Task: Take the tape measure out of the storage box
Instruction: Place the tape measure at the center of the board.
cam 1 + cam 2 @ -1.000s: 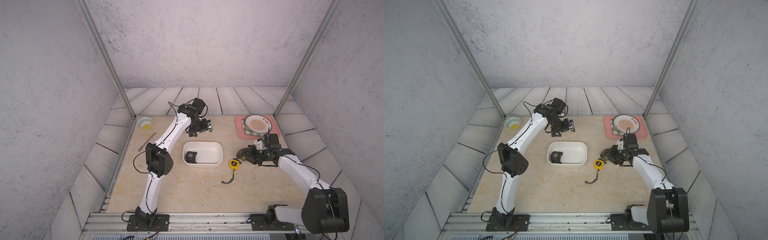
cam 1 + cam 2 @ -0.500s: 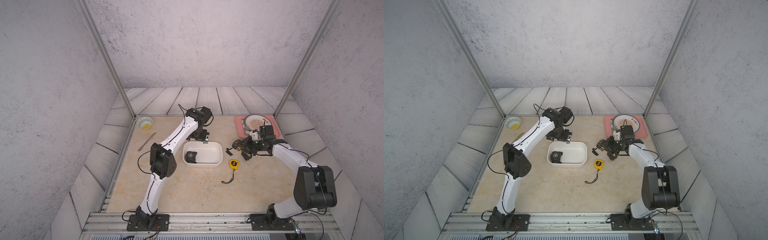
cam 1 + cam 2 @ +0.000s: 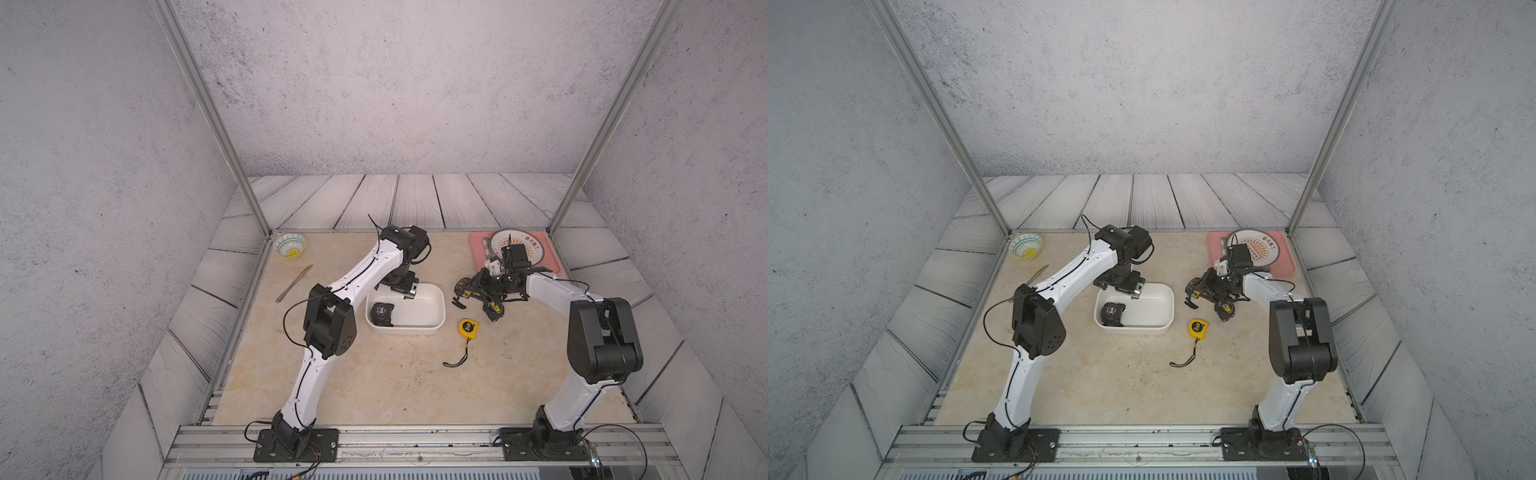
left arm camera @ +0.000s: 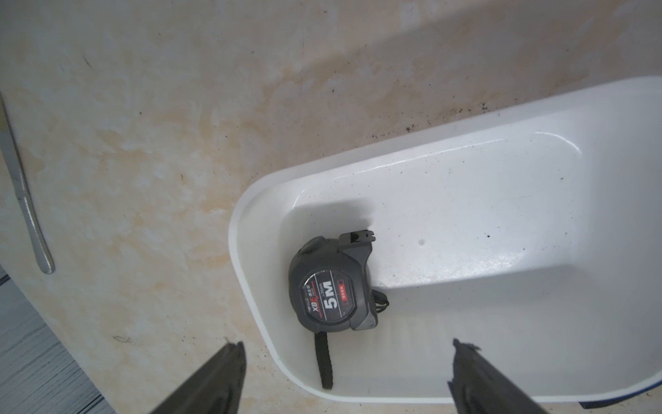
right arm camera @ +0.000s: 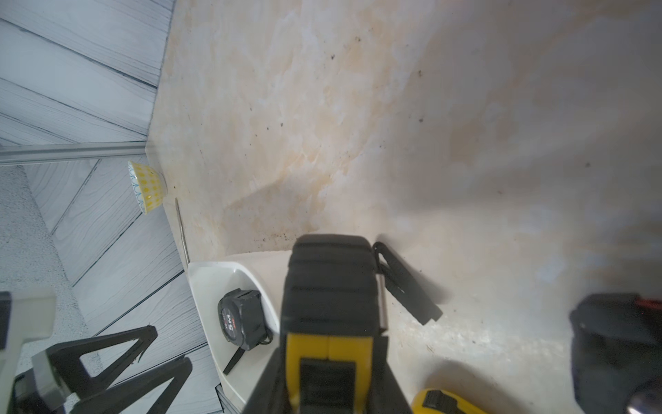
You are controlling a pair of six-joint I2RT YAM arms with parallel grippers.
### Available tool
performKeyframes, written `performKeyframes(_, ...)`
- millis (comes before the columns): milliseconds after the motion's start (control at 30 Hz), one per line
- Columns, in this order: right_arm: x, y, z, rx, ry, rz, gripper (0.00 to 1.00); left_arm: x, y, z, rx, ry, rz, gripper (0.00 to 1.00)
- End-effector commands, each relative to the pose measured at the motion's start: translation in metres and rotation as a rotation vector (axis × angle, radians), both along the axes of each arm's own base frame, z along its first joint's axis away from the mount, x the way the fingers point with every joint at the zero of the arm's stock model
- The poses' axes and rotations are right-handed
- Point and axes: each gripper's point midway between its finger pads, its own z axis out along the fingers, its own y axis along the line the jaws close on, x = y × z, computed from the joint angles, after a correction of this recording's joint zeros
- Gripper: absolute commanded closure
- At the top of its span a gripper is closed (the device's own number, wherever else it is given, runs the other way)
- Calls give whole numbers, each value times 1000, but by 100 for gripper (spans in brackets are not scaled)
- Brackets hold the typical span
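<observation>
Step in hand: reach for black 5M tape measure [image 4: 331,292], lying at one end of storage box [image 4: 501,200]. Your left gripper [image 4: 347,346] hovers over box, fingers apart. Your right gripper [image 5: 327,344] clamped on black-and-yellow tape measure [image 5: 329,279] (outside box). Next, likely: lower, straddle casing, close.

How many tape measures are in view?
4: the black tape measure in the storage box, the yellow tape measure on the table beside it, the black-and-yellow tape measure in the right gripper, another dark tape measure with yellow on the table by that gripper.
</observation>
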Motion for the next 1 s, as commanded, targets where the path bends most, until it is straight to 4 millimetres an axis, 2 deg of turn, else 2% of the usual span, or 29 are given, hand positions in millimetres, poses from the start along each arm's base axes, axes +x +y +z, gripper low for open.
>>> performKeyframes(0, 5, 5, -13, -26, 23, 23, 100, -1, 7, -2, 30, 6, -5, 6)
performKeyframes(300, 6, 20, -33, -55, 102, 68, 100, -5, 14, -17, 80, 41, -12, 3)
performKeyframes(633, -3, 14, -50, -95, 170, 53, 99, -4, 17, -16, 96, 30, -14, 2)
performKeyframes(967, -7, 10, -60, -128, 204, 54, 84, -5, 18, -17, 102, 37, -22, 1)
